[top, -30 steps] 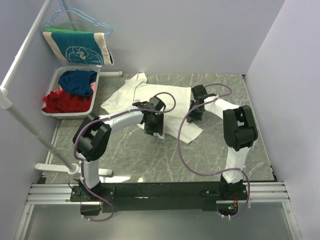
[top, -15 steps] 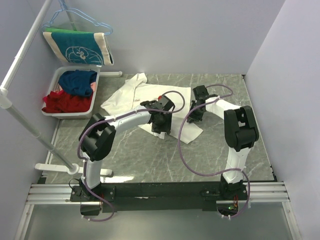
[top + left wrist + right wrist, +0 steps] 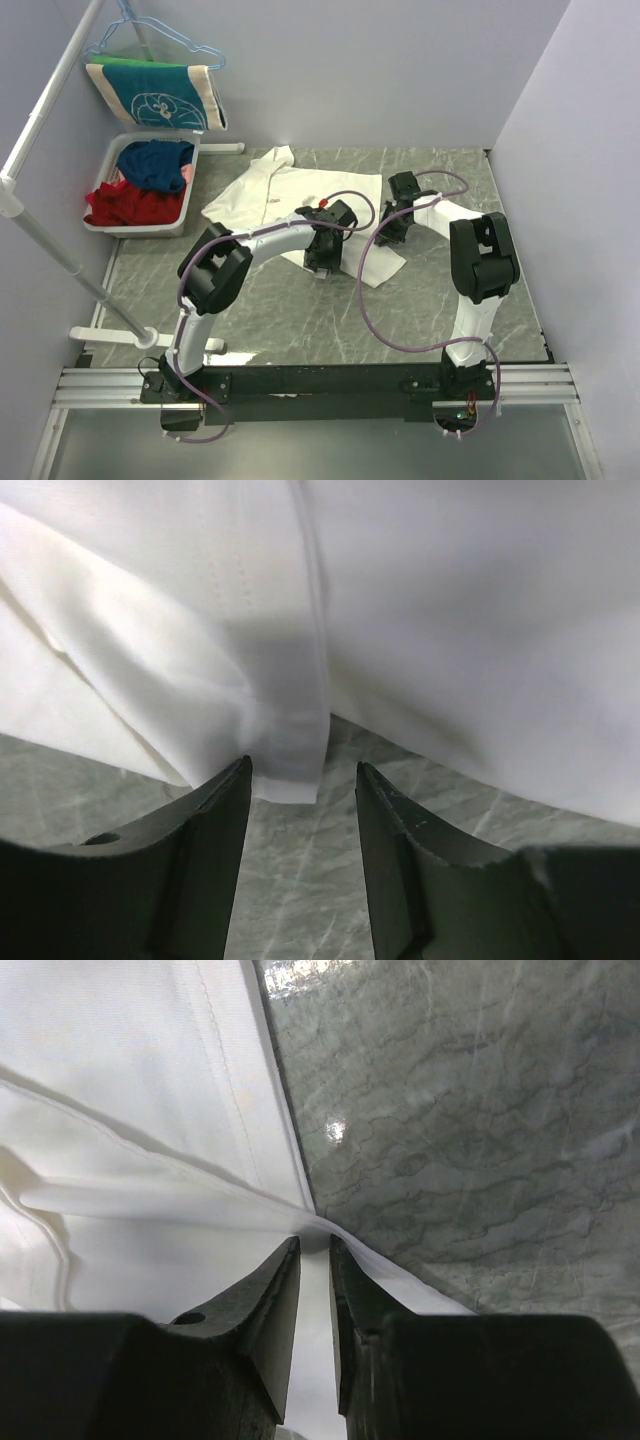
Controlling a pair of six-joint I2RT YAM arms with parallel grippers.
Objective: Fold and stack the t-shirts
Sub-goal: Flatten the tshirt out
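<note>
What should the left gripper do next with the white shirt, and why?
Probably close the left gripper on the t-shirt: its jaws stand open with a fold of hem between them, not yet pinched, while the right gripper looks shut on the shirt's edge. Both likely need a hold before folding.

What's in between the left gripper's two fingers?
In the left wrist view, a hemmed edge of the white t-shirt reaches into the open gap of the left gripper; below it, only bare marble table shows.

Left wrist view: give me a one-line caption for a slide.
Open left gripper straddling a folded hem of the white t-shirt on the grey marbled table.
</note>
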